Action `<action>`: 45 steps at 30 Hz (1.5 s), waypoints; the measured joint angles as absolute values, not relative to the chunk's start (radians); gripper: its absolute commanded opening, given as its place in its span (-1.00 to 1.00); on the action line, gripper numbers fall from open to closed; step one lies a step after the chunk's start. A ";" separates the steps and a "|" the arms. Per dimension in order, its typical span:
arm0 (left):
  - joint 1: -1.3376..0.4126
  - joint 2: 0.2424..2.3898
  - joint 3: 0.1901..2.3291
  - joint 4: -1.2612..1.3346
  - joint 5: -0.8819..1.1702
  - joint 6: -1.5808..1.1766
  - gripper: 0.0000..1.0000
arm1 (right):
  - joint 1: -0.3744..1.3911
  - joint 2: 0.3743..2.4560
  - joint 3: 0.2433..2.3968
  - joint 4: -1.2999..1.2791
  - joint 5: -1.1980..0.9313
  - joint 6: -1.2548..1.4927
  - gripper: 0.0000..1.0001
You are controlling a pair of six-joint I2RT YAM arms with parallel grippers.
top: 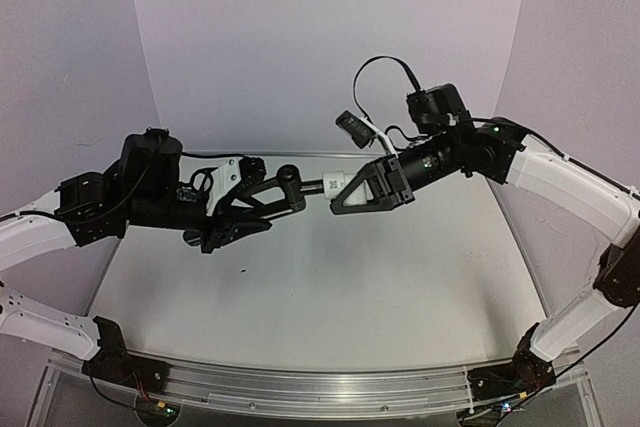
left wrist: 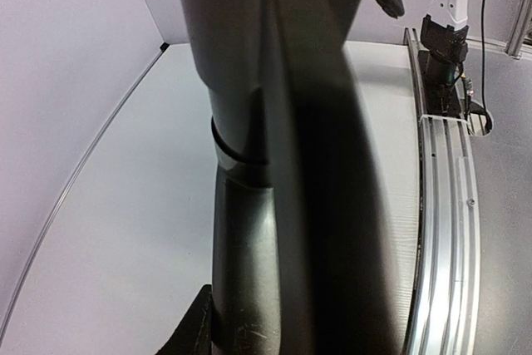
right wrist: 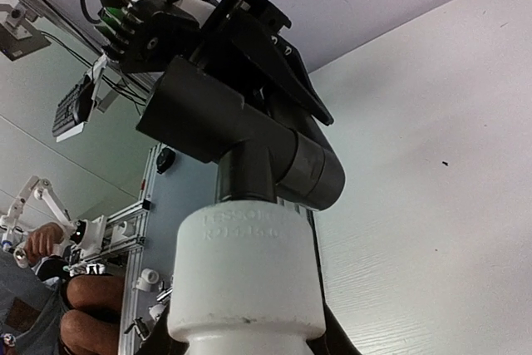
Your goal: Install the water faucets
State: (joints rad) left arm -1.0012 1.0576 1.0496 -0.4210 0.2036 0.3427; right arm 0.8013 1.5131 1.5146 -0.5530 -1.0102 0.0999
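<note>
Left jaws clamped on black pipe (right wrist: 224, 114) — right jaws clamped on white fitting (right wrist: 245, 272).

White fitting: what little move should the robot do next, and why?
Probably twist the white fitting onto the black pipe. The pipe's stub already sits in it, the right fingers seem to grip the fitting, and the left fingers hold the pipe.
</note>
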 measured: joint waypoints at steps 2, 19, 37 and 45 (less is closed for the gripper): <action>-1.000 1.058 1.050 -0.420 0.191 0.349 -1.00 | 0.793 1.522 1.515 -0.537 -1.041 0.162 -0.27; -0.940 1.104 1.147 -0.524 0.347 0.129 -1.00 | 0.766 1.423 1.515 -0.521 -0.833 -0.127 0.96; -0.814 1.219 1.256 -0.558 0.821 -0.195 -1.00 | 0.888 1.134 1.302 -0.372 -0.535 -1.132 0.97; -0.814 1.244 1.263 -0.560 0.935 -0.231 -0.99 | 0.901 1.137 1.264 -0.258 -0.498 -1.296 0.86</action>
State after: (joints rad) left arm -0.8143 1.2442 1.2629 -0.5604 0.9350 -0.2311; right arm 0.9007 1.1374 1.2639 -0.2579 -0.4981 -1.2962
